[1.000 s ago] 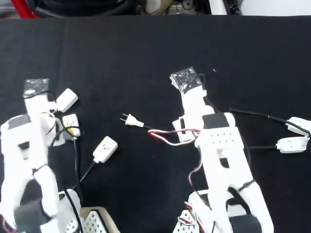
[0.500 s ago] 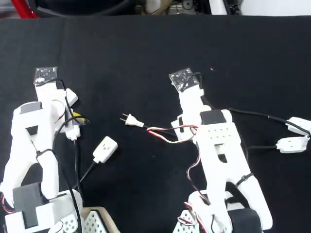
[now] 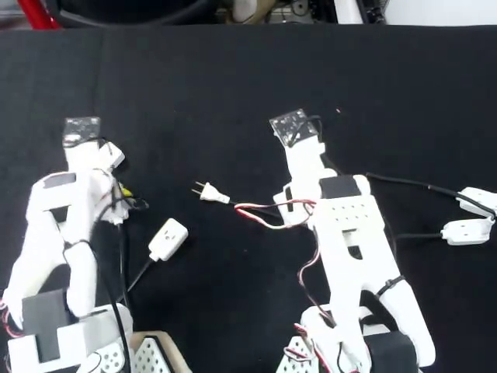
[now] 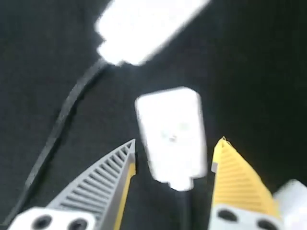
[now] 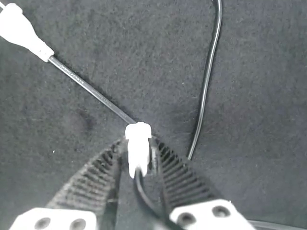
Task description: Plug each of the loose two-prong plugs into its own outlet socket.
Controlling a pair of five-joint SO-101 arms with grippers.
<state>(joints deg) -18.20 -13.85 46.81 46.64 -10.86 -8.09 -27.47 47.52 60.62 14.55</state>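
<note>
The black table (image 3: 233, 85) lies bare across its far half, from the left edge to the right. Near the left edge, the left gripper (image 4: 176, 143) has its fingers apart on either side of a white socket (image 4: 170, 129). I cannot tell whether they touch it. A faint mark on the socket's face is too blurred to read. A second socket (image 4: 144, 24) with a black cord lies just beyond.

Near the table's middle lies a loose plug (image 3: 210, 193), and a third socket (image 3: 168, 238) sits toward the front left. The right gripper (image 5: 138, 151) is clamped on a second white plug. Two more sockets (image 3: 467, 231) rest at the right edge.
</note>
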